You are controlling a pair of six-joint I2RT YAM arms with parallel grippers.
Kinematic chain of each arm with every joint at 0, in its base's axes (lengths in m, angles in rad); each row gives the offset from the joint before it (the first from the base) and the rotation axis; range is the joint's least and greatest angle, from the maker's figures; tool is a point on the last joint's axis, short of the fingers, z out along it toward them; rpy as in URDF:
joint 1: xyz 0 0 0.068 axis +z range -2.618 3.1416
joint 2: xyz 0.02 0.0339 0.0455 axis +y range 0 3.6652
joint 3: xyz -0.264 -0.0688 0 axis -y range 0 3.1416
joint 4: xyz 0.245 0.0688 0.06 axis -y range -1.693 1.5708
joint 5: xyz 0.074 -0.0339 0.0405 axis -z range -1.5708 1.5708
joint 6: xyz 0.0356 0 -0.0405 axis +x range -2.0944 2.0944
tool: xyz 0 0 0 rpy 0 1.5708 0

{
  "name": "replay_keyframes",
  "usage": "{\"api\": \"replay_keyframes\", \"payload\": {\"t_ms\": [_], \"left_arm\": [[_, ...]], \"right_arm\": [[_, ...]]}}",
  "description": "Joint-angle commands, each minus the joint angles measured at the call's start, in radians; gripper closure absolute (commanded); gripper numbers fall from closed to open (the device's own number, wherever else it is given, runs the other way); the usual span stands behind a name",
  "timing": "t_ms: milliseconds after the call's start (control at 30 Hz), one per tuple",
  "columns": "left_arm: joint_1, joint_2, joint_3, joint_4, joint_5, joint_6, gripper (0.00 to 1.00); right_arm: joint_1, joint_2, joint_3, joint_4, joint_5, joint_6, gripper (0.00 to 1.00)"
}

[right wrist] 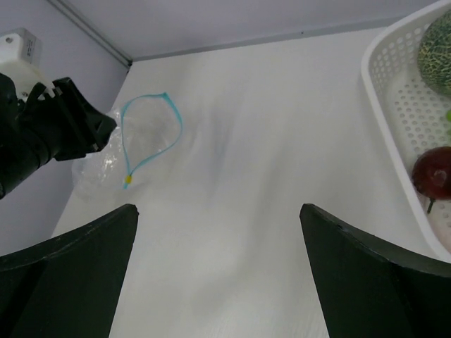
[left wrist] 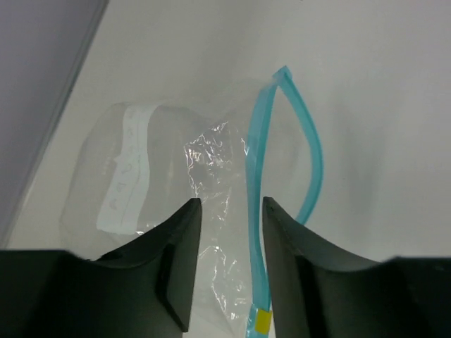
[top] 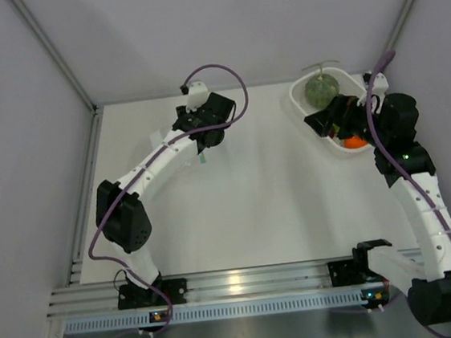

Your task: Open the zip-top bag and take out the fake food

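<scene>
White table (top: 262,205) from above: the left gripper (top: 207,143) is raised just left of the middle, and the right gripper (top: 325,122) hangs over a basket (top: 297,97) holding a melon (top: 322,88) and an orange ball (top: 354,142).

Left wrist: the jaws are narrowly apart above the clear bag (left wrist: 162,155). Its blue zip strip (left wrist: 310,148) is looped open.

Right wrist: the jaws are wide with nothing between them. A dark red piece (right wrist: 433,172) lies in the basket, well apart from the bag.

— Where does the top view sit?
— High above and behind the arm bases, looking down on the whole table (top: 253,198).
— And the wrist views?
— The left one peers close past the left end effector (left wrist: 231,211) onto the bag (left wrist: 211,162). The right one looks from farther off, low across the table past the right end effector (right wrist: 218,218). It shares that bag, with the basket (right wrist: 398,113) at its right edge.
</scene>
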Motion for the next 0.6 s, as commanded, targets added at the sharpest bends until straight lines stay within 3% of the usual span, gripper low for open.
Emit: {"api": "replay_keyframes", "payload": {"t_ms": [0,100,200,400,567], "left_arm": [[-0.017,-0.041,0.067,0.017,0.078,-0.035,0.51],[-0.017,-0.093,0.066,0.017,0.117,-0.037,0.31],[-0.017,-0.157,0.052,0.017,0.147,-0.032,0.20],[-0.015,-0.340,-0.069,0.014,0.173,-0.021,0.07],[-0.014,-0.614,-0.242,0.017,0.163,-0.021,0.02]], "right_arm": [[0.011,-0.051,0.081,-0.155,0.124,-0.106,0.00],[0.011,-0.072,0.116,-0.246,0.204,-0.169,0.01],[0.037,-0.081,0.144,-0.285,0.281,-0.206,0.01],[0.172,-0.075,0.222,-0.375,0.549,-0.292,0.01],[0.206,-0.130,0.221,-0.397,0.591,-0.300,0.01]]}}
